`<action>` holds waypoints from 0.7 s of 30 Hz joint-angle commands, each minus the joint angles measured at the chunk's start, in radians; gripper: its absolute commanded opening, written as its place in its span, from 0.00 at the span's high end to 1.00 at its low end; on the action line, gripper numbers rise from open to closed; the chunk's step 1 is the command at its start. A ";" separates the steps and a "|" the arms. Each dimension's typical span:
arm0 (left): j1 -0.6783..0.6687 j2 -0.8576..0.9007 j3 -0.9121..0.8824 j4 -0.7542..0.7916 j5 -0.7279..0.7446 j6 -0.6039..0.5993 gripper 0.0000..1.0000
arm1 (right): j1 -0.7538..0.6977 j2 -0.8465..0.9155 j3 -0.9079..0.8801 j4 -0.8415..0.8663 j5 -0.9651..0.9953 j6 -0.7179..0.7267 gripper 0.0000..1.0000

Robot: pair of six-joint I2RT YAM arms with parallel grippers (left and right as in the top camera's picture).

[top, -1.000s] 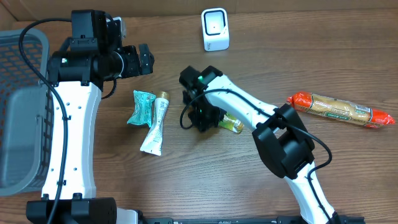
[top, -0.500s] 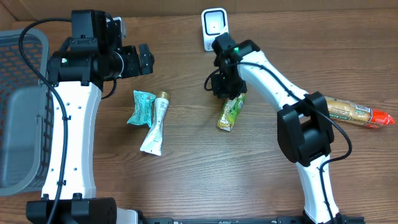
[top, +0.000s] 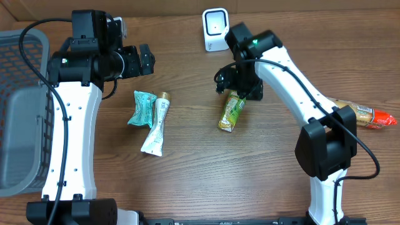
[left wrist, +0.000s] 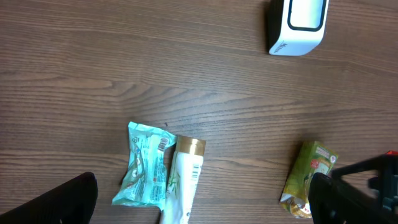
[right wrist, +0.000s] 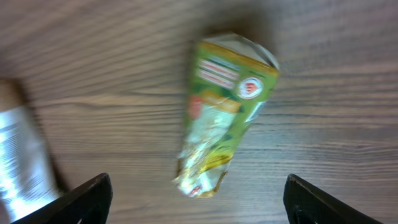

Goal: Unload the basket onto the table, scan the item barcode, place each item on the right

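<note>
My right gripper (right wrist: 198,200) hung with its jaws spread wide, gripping nothing, just above the green snack packet (top: 232,112). The packet lay flat on the wooden table (top: 187,181), one end toward the white barcode scanner (top: 216,29) but apart from it. My left gripper (top: 142,60) was spread wide and empty too, near a teal packet (top: 141,107) that touched a white tube (top: 156,125).
</note>
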 commanded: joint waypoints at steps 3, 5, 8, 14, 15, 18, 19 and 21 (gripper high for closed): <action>-0.002 -0.003 0.009 0.003 0.008 0.023 0.00 | -0.002 0.003 -0.180 0.082 -0.058 0.072 0.11; -0.002 -0.003 0.009 0.003 0.008 0.023 0.00 | -0.002 0.003 -0.228 0.124 -0.092 0.072 0.12; -0.002 -0.003 0.009 0.003 0.008 0.023 0.00 | -0.002 0.003 -0.282 0.185 -0.132 0.073 0.12; -0.002 -0.003 0.009 0.003 0.008 0.023 0.00 | 0.010 0.003 -0.325 0.249 -0.146 0.121 0.26; -0.002 -0.003 0.009 0.003 0.008 0.023 0.00 | 0.013 0.003 -0.325 0.253 -0.146 0.126 0.29; -0.002 -0.003 0.009 0.003 0.008 0.023 0.01 | 0.024 0.003 -0.325 0.266 -0.146 0.125 0.43; -0.002 -0.003 0.009 0.003 0.008 0.023 0.01 | 0.028 0.003 -0.325 0.271 -0.145 0.124 0.48; -0.002 -0.003 0.009 0.003 0.008 0.023 0.00 | 0.032 0.003 -0.325 0.273 -0.140 0.124 0.61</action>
